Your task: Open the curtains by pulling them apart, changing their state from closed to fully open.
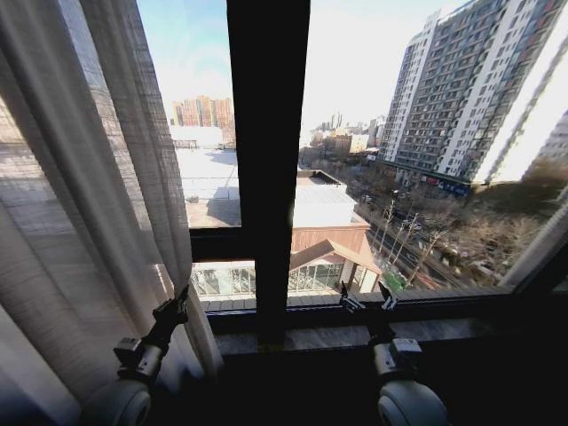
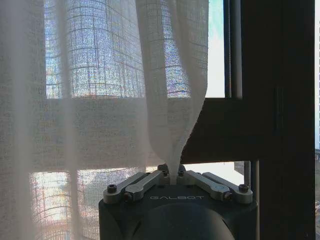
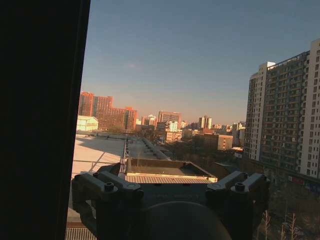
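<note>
The left gripper (image 2: 171, 176) is clamped on the left curtain (image 1: 80, 222) edge, at 8 o'clock; soft, light cloth, best pinched at its hem. The right gripper (image 1: 364, 300) stands apart, empty.

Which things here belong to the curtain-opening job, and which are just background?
Job:
- left curtain, pinched in the left claw
- right claw, open, holding nothing

Background:
- window frame
- buildings outside
</note>
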